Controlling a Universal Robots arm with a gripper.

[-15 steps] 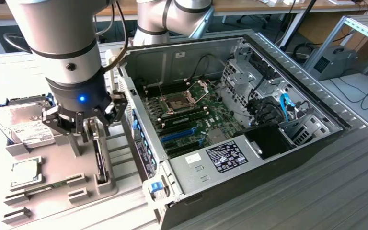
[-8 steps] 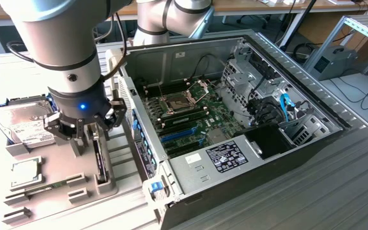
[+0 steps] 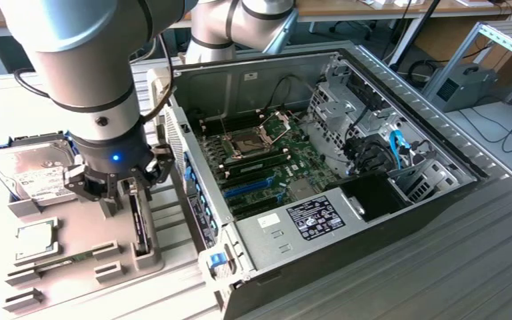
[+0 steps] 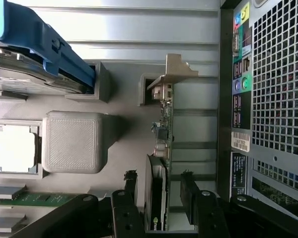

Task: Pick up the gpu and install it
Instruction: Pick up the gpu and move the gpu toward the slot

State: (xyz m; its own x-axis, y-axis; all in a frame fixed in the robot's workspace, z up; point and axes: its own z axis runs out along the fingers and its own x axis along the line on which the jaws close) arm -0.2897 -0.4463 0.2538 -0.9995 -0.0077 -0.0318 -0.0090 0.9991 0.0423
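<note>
Wrist view, item one: black two-fingered hand (image 4: pixel 159 174), jaws wide apart and holding nothing, with one finger on either flat side of the gpu (image 4: pixel 165 129). No pad can be seen touching it.

- Gpu: thin flat black card with a green board edge and a silver-grey metal bracket. It stands on edge in a slot of the grey moulded plastic tray (image 4: pixel 124 89), just beside the open grey steel computer case (image 4: pixel 283 99), outside its perforated rear panel.
- Farther from the case, on the same tray: square silver processor chip (image 4: pixel 15 148), small green memory stick (image 4: pixel 20 199), silver white-labelled hard drive (image 3: pixel 38 177).
- Beneath the case: ribbed grey metal desk (image 3: pixel 469 267).

Handling note, as a judgement: the grasp looks best with the card centred between the pads, the pads square to its flat faces and on the black body rather than the bare board, closing evenly so the card is not tipped in its slot.
</note>
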